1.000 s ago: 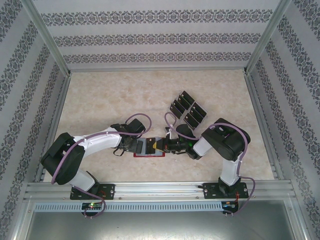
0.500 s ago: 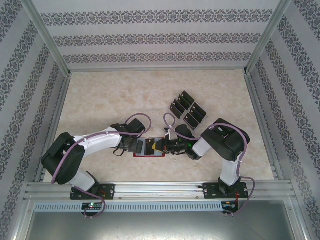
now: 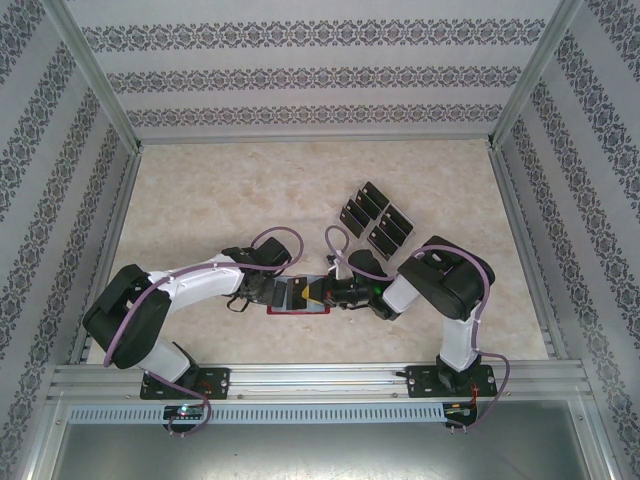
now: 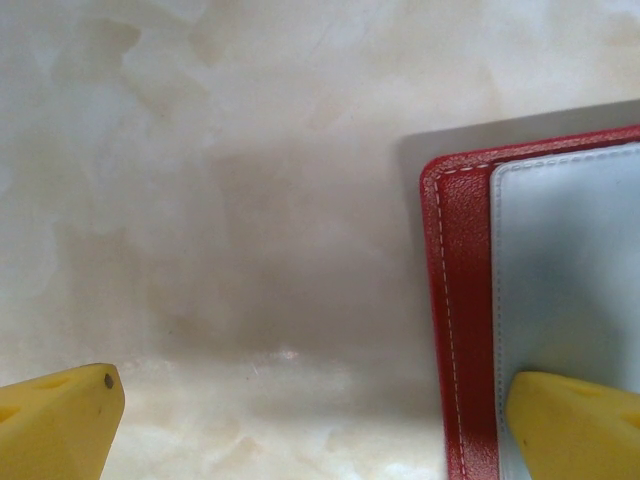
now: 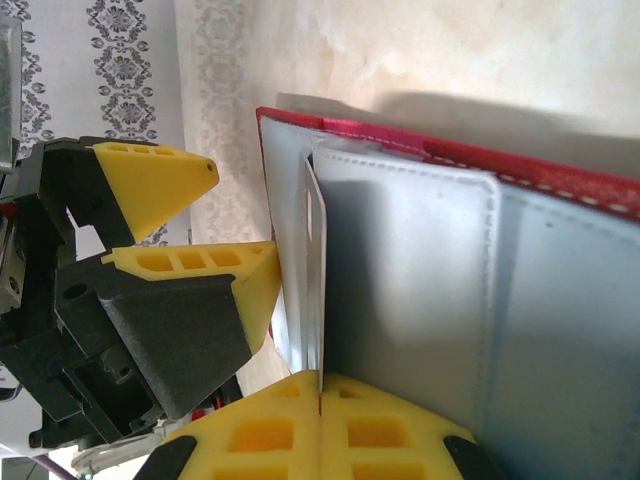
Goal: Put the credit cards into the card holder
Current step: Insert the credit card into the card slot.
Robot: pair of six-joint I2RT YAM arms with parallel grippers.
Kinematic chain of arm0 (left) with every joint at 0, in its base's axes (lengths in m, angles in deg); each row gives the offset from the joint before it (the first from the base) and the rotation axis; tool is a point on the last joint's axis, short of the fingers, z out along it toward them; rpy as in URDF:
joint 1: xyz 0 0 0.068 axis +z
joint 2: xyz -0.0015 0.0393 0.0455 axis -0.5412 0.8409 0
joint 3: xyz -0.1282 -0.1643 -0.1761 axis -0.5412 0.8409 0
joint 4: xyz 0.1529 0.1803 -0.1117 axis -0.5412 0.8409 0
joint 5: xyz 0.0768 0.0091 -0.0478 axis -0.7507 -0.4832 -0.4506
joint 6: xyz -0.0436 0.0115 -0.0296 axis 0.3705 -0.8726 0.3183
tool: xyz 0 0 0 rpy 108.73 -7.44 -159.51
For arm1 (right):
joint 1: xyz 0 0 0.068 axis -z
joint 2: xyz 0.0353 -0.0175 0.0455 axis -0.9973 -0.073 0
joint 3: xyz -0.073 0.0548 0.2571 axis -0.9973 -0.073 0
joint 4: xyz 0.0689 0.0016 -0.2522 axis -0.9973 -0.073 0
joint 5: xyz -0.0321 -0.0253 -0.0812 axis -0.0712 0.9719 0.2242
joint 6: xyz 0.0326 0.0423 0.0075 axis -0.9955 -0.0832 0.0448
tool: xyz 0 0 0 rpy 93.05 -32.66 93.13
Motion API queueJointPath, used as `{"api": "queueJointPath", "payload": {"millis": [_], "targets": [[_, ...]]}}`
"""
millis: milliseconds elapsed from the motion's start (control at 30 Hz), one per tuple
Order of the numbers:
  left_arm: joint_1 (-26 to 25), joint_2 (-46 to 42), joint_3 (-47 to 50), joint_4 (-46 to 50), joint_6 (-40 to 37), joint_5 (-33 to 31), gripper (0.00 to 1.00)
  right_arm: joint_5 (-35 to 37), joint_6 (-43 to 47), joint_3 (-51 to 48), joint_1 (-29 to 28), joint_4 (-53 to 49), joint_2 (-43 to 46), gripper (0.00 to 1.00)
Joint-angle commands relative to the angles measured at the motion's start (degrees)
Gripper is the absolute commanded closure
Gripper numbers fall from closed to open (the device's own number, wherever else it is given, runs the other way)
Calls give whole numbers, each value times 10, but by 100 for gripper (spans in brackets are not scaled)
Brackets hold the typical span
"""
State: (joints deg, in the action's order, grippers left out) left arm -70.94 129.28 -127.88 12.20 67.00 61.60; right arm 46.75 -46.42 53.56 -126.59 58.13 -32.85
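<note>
Over the small red leather wallet [image 4: 455, 300], the right gripper [image 5: 320, 398] is clenched on seemingly a thin card [image 5: 316, 290]; the left gripper [image 4: 312, 425] is spread wide, one fingertip [image 4: 575, 425] touching the wallet.

Pale marbled table is carrying an open wallet and a cluster of dark cards.

The table [image 3: 220, 200] is showing a beige and cream surface, bare across its left and far parts. The card holder [image 3: 298, 300] is lying open and flat towards the near edge, around the middle, its red cover facing down and its grey pockets facing up. The credit cards [image 3: 375, 218] are sitting farther back and to the right, packed in two slanting rows and overlapping one another, well apart from the holder.
</note>
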Motion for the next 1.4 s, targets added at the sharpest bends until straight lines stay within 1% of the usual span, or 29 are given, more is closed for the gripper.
{"api": "queueJointPath", "payload": {"millis": [0,100,200,267,333,433,533,700,800,900,967,1000,1100,1200,1367], "targets": [[8,27,19,35,-12,-11,0,21,-2,4,-8,-23,-24,100],[8,27,19,35,-12,-11,0,19,-1,4,-9,-24,-24,100],[8,27,19,35,-11,-11,0,19,1,-1,-8,-29,-15,79],[8,28,19,36,-11,-12,0,23,3,-5,-7,-40,-1,67],[8,27,19,37,-10,-12,0,29,8,-9,-4,-60,18,59],[9,28,18,38,-9,-12,0,34,23,-9,0,-101,49,51],[9,27,17,41,-9,-13,0,50,50,-3,1,-185,89,39],[9,24,15,44,-10,-13,0,79,90,9,1,-298,147,31],[9,22,11,49,-9,-13,0,87,105,19,1,-335,173,31],[9,6,4,56,-6,-9,0,106,119,27,2,-381,196,32],[9,-10,-5,63,-5,-6,0,115,126,29,2,-400,205,41],[9,-22,-11,65,-4,-2,0,118,130,31,2,-409,207,44],[9,-49,-27,65,-2,17,0,128,137,36,1,-425,206,70],[8,-67,-46,62,-3,41,0,133,137,34,0,-423,200,85],[3,-70,-68,49,2,69,0,140,138,26,0,-416,189,93]]}}
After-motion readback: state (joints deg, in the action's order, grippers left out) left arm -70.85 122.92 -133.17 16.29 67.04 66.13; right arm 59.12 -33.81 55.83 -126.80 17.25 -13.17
